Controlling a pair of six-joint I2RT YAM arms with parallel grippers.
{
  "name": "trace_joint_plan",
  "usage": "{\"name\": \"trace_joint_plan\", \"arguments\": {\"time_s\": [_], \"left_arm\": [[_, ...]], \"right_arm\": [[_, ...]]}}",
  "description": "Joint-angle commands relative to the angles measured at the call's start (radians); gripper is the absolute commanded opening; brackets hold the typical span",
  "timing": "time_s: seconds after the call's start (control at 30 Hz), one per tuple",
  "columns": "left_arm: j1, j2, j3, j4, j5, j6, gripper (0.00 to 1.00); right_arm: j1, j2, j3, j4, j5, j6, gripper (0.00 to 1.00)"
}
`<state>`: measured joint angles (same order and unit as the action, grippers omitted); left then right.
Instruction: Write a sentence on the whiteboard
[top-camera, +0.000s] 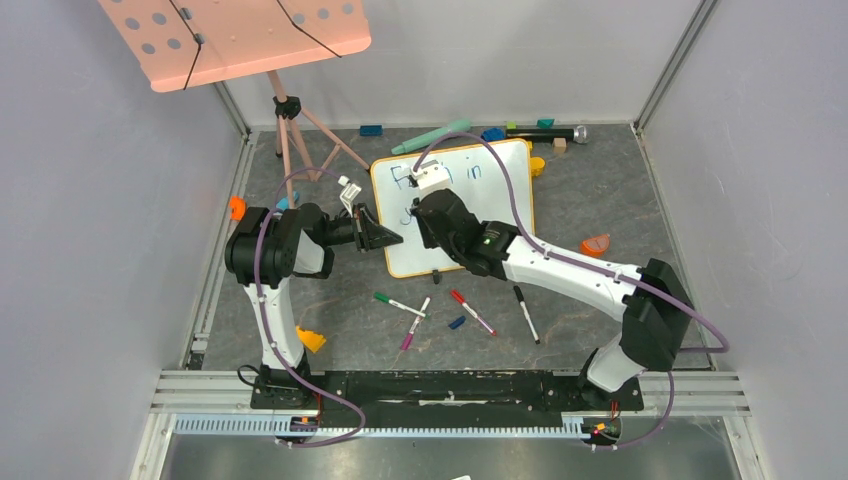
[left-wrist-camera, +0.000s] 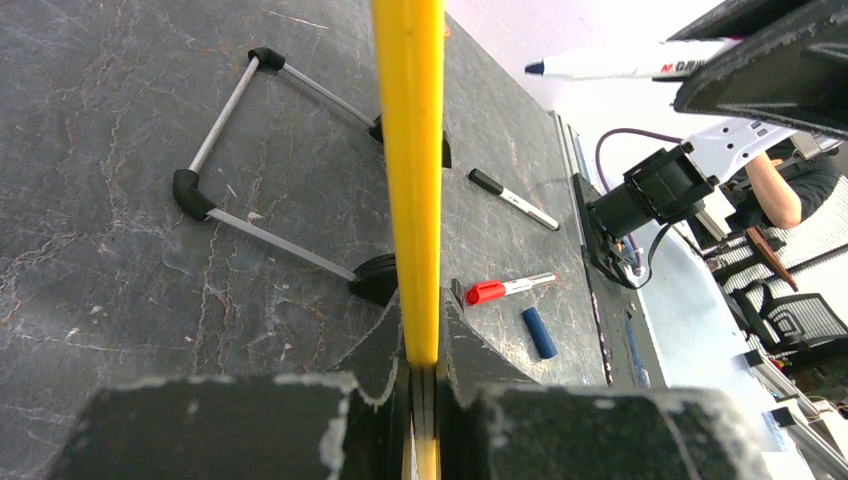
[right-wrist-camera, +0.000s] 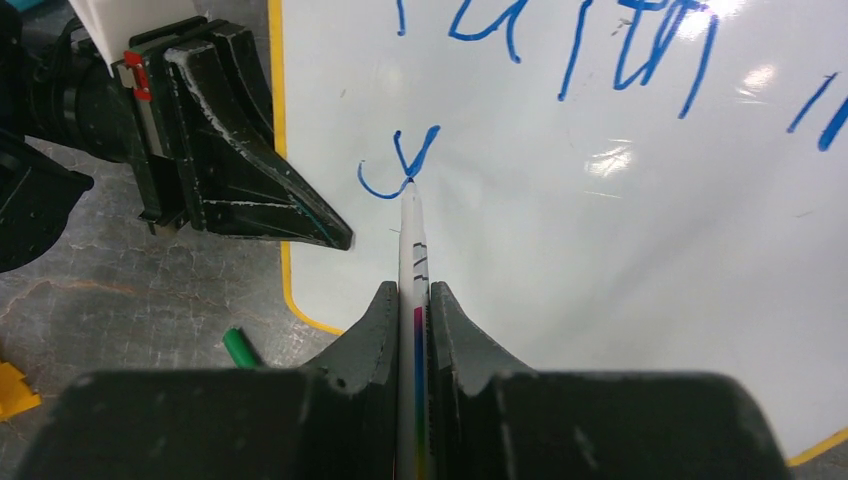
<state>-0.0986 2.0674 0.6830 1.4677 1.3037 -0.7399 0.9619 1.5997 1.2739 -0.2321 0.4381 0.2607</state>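
The whiteboard (top-camera: 490, 190), white with an orange-yellow frame, lies tilted on the grey table; it fills the right wrist view (right-wrist-camera: 600, 250). My left gripper (top-camera: 385, 238) is shut on its left frame edge (left-wrist-camera: 412, 180). My right gripper (top-camera: 425, 185) is shut on a white marker (right-wrist-camera: 412, 250), its tip touching the board. The sentence (right-wrist-camera: 590, 50) shows blue "Faith in" on the top line and a "y" (right-wrist-camera: 400, 170) at the marker tip on the second line. The right arm hides part of the writing in the top view.
Several loose markers (top-camera: 470, 310) and a blue cap (top-camera: 456, 322) lie in front of the board. The pink music-stand tray (top-camera: 240, 35) on a tripod stands back left. Small toys (top-camera: 545, 128) line the back edge. Orange pieces (top-camera: 596, 244) lie right and near left.
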Motion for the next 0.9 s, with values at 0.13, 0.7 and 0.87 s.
{"name": "trace_joint_plan", "arguments": {"time_s": [0.13, 0.7, 0.87], "left_arm": [[-0.010, -0.025, -0.005, 0.089, 0.059, 0.108, 0.02], [-0.010, -0.024, -0.003, 0.089, 0.059, 0.109, 0.02], [-0.010, -0.024, -0.003, 0.089, 0.059, 0.107, 0.02]], "right_arm": [[-0.027, -0.016, -0.006, 0.035, 0.044, -0.012, 0.00], [-0.046, 0.050, 0.077, 0.026, 0.054, -0.043, 0.00], [-0.046, 0.063, 0.084, 0.025, 0.027, -0.044, 0.00]]}}
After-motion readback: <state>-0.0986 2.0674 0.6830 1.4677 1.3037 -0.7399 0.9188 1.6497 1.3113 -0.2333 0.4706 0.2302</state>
